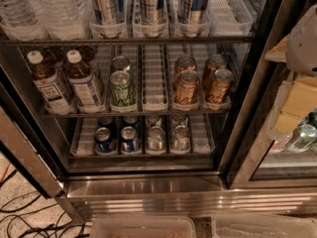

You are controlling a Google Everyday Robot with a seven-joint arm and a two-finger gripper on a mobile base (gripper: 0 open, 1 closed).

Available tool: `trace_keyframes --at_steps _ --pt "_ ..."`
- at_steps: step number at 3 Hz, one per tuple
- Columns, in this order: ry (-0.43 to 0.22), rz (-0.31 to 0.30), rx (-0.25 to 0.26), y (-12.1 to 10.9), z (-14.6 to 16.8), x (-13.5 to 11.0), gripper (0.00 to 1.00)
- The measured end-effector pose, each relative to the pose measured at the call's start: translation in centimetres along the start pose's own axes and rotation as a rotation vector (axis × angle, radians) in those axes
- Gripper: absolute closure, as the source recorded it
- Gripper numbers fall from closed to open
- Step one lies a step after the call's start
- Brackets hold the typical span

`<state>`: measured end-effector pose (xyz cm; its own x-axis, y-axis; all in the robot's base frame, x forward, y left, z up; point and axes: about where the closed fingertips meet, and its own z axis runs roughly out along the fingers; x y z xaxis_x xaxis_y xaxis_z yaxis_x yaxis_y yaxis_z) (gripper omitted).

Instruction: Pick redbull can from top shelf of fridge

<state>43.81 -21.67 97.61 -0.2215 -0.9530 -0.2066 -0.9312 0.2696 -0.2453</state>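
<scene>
The fridge (148,187) stands open in front of me, its steel base low in view. The top shelf (129,41) runs across the top with a dark front rail and clear plastic lane fronts. The redbull can (152,1), silver with thin dark-blue checked lines, stands in the middle lane; its top is cut off by the frame. Slim cans with broad blue-and-silver panels stand to its left (106,4) and right (194,3). My gripper (294,100) is at the right edge, white and yellowish, outside the fridge, right of and below the can.
Water bottles (39,9) stand at top left. The middle rack holds tea bottles (52,83), green cans (122,86) and gold cans (200,83). The lower rack holds small blue and silver cans (141,135). Cables (25,217) lie on the floor. Clear bins (143,227) sit below.
</scene>
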Motion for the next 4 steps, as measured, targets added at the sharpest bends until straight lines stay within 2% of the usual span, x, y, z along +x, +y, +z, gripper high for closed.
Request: trace_keyframes --at_steps 1,2,3,4 --pt "0.0 0.0 0.0 0.0 0.0 0.0 0.0" --pt "-0.026 0.011 0.013 0.2 0.9 -1.2 0.0" --pt "-0.101 0.036 0.006 1.1 2.6 -3.4 0.0" --pt "-0.241 0.083 0.013 2.0 3.9 -5.7 0.0"
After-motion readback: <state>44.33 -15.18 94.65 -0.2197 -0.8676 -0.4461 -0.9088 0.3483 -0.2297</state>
